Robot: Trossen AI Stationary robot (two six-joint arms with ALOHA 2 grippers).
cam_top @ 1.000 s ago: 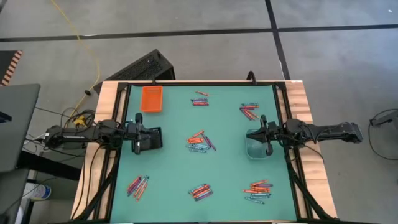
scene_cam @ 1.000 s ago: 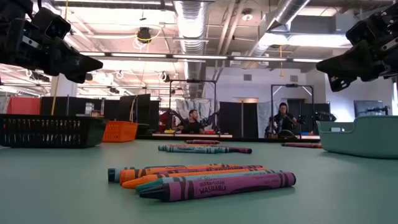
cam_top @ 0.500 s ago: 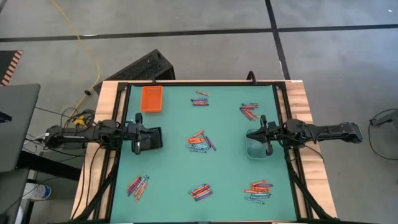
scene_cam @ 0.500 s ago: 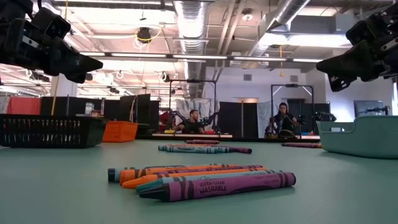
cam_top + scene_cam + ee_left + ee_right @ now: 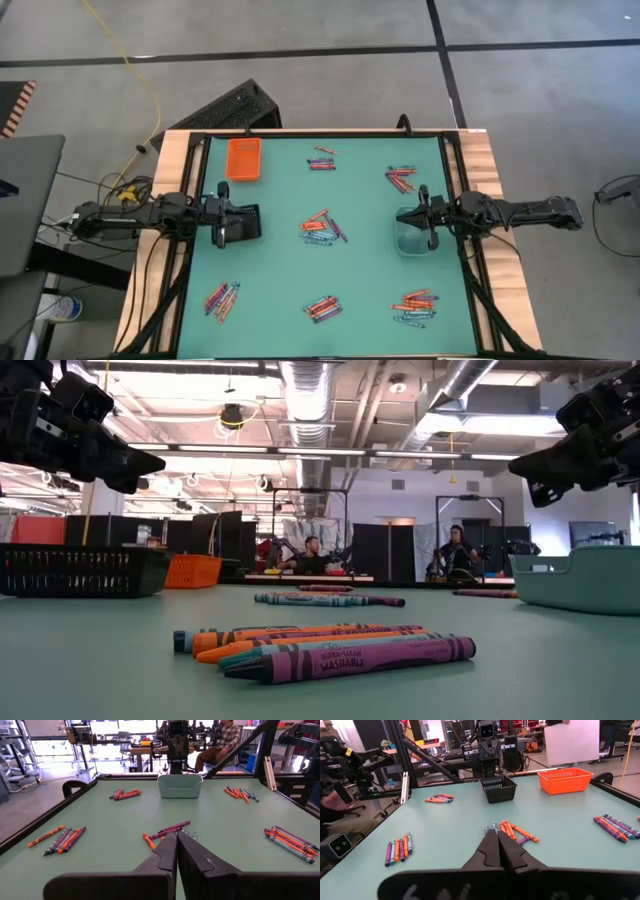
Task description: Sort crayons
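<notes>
Although a second had passed, nothing on the table (image 5: pixel 360 280) had shifted: both arms sat exactly as before, and every crayon cluster lay where it had been. The left gripper (image 5: pixel 220 240) hung above the black basket (image 5: pixel 243 224) at the table's left edge with its fingers clenched on nothing, and the right gripper (image 5: pixel 431 243) hung over the clear tray (image 5: pixel 410 240) on the right side, fingers likewise pressed together and empty. By that reading, sorting had not begun; no crayon sat in the orange basket (image 5: pixel 243 158), the black basket or the clear tray as far as the views showed.

The crayons lay in six loose bunches, well apart. The central bunch (image 5: pixel 322 227) fanned out unevenly, most sticks running roughly left to right across the table with a couple angled across them. The bunch nearest the low camera (image 5: pixel 330 650) lay side by side, long axes parallel and running across that view, tips pointing left. The bunch at the lower left (image 5: pixel 221 297) ran diagonally, and the lower right one (image 5: pixel 413 304) lay mostly crosswise.
</notes>
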